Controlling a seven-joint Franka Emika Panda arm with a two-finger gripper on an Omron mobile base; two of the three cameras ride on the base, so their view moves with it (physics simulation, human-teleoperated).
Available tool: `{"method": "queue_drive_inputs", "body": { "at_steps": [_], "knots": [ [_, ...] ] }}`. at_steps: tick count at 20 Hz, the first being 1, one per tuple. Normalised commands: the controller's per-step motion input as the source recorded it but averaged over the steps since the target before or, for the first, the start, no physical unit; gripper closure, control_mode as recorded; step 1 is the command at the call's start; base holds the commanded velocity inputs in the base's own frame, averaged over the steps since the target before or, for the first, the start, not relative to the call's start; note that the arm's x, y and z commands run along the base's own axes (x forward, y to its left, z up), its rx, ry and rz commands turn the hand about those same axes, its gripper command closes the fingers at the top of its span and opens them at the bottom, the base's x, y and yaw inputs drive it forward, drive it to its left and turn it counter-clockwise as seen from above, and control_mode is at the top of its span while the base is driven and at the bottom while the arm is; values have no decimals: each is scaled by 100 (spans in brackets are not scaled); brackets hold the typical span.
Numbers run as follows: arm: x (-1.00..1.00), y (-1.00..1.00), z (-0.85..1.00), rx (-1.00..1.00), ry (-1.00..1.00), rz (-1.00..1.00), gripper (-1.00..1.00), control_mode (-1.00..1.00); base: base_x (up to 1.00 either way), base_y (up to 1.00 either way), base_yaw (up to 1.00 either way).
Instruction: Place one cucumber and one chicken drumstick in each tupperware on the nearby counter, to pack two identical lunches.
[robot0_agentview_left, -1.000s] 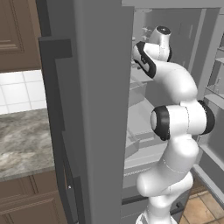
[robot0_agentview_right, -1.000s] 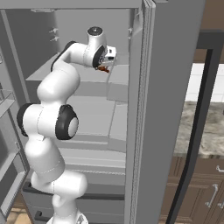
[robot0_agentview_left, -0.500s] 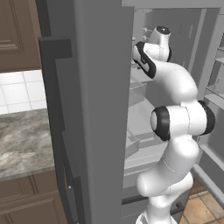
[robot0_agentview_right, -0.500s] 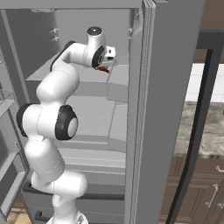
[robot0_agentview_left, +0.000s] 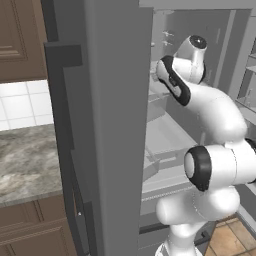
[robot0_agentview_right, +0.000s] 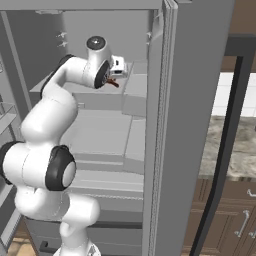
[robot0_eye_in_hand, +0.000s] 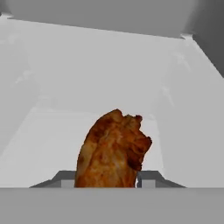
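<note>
Home kitchen, open fridge, marbled counter, wooden cabinets

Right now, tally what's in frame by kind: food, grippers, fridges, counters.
Drumstick: 1, between the gripper fingers
Gripper: 1
Fridge: 1, doors open
Counter: 1
Cucumbers: 0 visible
Total: 4

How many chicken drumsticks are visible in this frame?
1. The chicken drumstick sits between the fingers of the gripper inside the fridge; a reddish bit shows at the hand in the right base view. Others may be hidden.
</note>
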Motion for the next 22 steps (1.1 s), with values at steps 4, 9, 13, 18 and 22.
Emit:
{"method": "queue_drive_inputs", "body": {
  "at_steps": [4, 9, 13, 18, 22],
  "knots": [
    [-100, 15, -4, 0, -16, 0, 100, -100, 0, 0, 0],
    [-100, 0, 3, 0, -13, 0, 100, -100, 0, 0, 0],
    [-80, 0, 25, -1, -21, 0, 100, -100, 0, 0, 0],
    [-70, 0, 14, -1, -13, 0, 100, -100, 0, 0, 0],
    [-65, 0, 1, -3, -3, 0, 100, -100, 0, 0, 0]
  ]
}}
